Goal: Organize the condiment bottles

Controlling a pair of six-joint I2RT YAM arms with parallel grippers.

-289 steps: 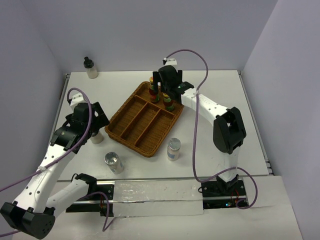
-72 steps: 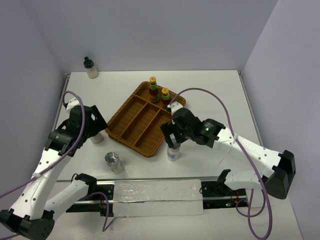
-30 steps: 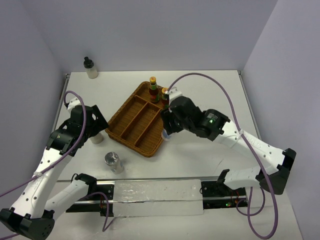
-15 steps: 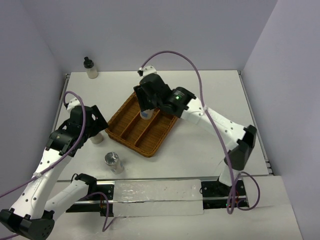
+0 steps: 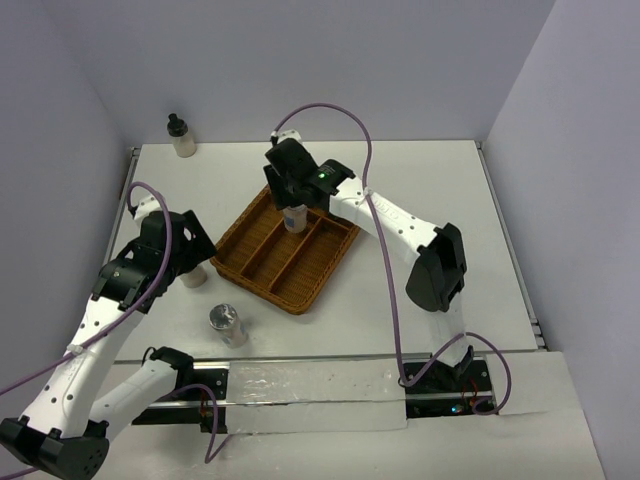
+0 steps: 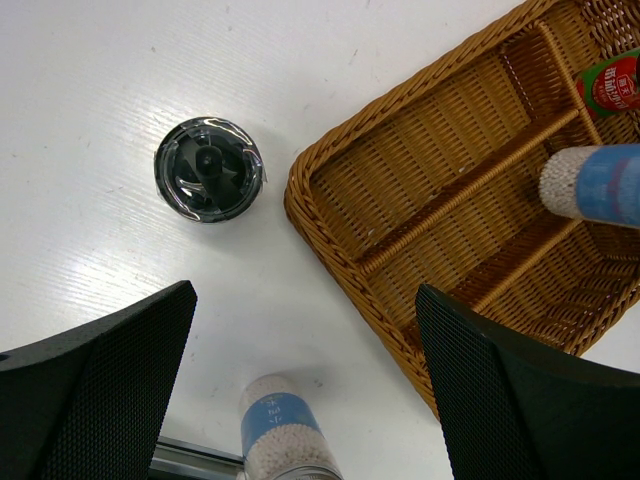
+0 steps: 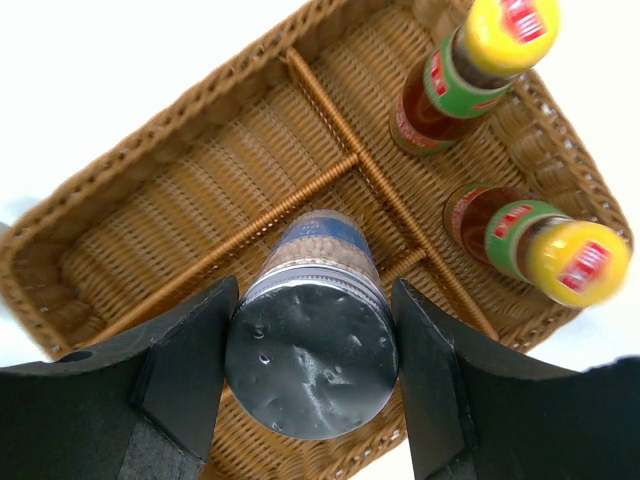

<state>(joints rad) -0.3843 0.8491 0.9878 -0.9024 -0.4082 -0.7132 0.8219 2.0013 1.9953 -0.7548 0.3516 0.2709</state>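
R gripper [image 7: 312, 385] pinches shaker [image 7: 312, 335], prob. upright, lid up, over tray [image 7: 205, 98]; L gripper [image 6: 305, 300] spread.

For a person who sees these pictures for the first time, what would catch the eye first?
First, the right hand holding a silver-lidded shaker over the brown wicker tray in the middle of the table. Next, two red sauce bottles with yellow caps standing together in one compartment of that tray. The left hand hangs open over the table, left of the tray.
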